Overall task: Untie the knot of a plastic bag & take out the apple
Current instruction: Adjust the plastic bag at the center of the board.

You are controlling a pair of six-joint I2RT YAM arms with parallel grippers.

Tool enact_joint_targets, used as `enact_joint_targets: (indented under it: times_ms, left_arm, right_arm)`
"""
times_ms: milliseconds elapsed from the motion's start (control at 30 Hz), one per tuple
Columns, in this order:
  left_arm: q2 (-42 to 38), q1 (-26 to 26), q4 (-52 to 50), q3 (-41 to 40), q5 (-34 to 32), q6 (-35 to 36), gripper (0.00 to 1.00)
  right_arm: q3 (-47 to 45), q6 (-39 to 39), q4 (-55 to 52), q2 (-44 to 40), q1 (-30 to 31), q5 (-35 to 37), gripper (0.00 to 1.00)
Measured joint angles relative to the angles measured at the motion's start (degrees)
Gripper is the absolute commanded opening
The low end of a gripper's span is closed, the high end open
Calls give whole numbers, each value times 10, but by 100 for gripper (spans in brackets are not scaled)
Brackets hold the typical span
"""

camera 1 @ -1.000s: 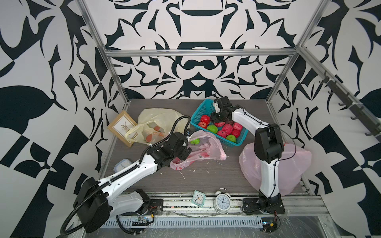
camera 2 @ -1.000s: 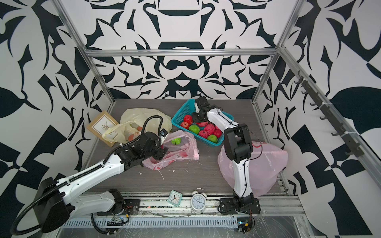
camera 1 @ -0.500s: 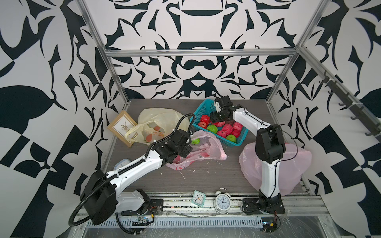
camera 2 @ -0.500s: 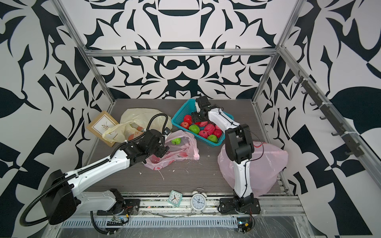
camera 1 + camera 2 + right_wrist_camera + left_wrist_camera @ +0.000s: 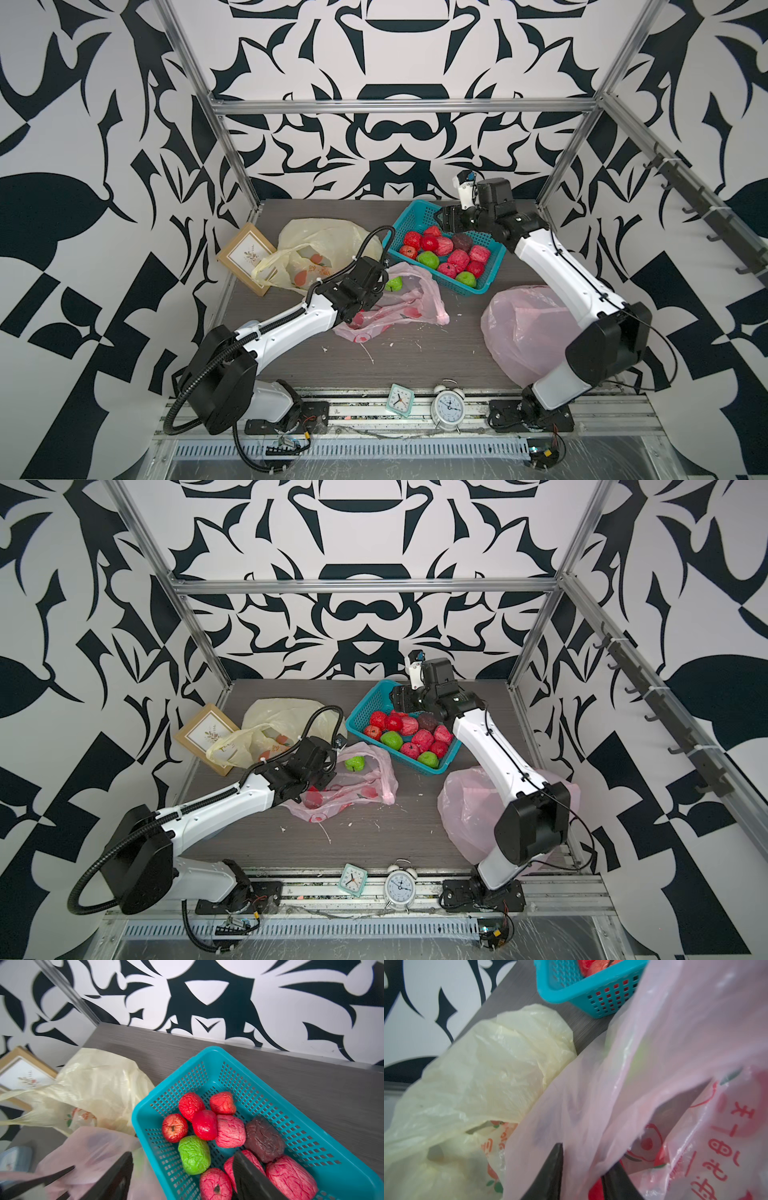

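The left gripper (image 5: 583,1178) is showing only as two dark finger tips, cropped by the edge of its wrist view. In both top views its own wrist is hiding it. The tips are standing fairly close together, with a fold of the pink bag (image 5: 654,1064) rising between them. Whether they are actually pinching the film I cannot tell. The right gripper (image 5: 182,1178) is hanging over the basket (image 5: 207,1076), jaws spread wide and holding nothing, its fingers cropped too.

The green apple (image 5: 394,284) is lying at the bag's far edge, toward the basket. In the left wrist view it is reading only as a green blur behind the film. A red round shape (image 5: 357,319) is showing dimly through the film beside the left arm (image 5: 291,324).

The pink bag is thin, crinkled and translucent, carrying red print. The basket is rigid teal mesh, holding wrinkled fruit (image 5: 457,258) in red, green and one dark piece. A pale yellow bag (image 5: 320,237) is slumping over a corner of a wooden frame (image 5: 245,257). The right arm (image 5: 557,270) is covering part of another puffed pink bag (image 5: 523,328).

The table (image 5: 415,361) is showing grey wood grain, with white scraps (image 5: 368,353) scattered on it. Two clocks (image 5: 446,405) are standing at its front edge. Black-and-white patterned walls and aluminium posts are enclosing it.
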Motion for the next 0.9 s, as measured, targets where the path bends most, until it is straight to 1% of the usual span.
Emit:
enact_joint_targets:
  times_ms: [100,167,267,333,467,533,633,800,900]
  left_arm:
    - [0,5,2,0,-7,-1,10]
    - [0,6,3,0,-12,2,4]
    - [-1,6,-1,0,-14,3,2]
    - [-4,9,-5,0,-9,2,1]
    - [-15,19,-10,0,14,-5,0]
    - [-23,25,-14,0,26,-10,0]
    - [-37,36,-19,0,53,-19,0]
    - [-52,70,-31,0,119,-40,0]
    - [-58,80,-48,6,163,-53,0]
  right_arm:
    - [-12,-9,0,-28,19,-68,74]
    - [-18,-20,-4,-40,40,-131,73]
    - [-30,-40,-16,-53,85,-220,73]
    - [-39,-51,-28,-60,123,-267,71]
    - [-81,-58,-31,-68,198,-330,68]
    - [-120,-45,-17,-70,219,-345,67]
    - [-179,-15,3,-59,230,-346,66]
    - [-209,21,12,-5,259,-296,63]
    - [-214,43,26,14,276,-250,63]
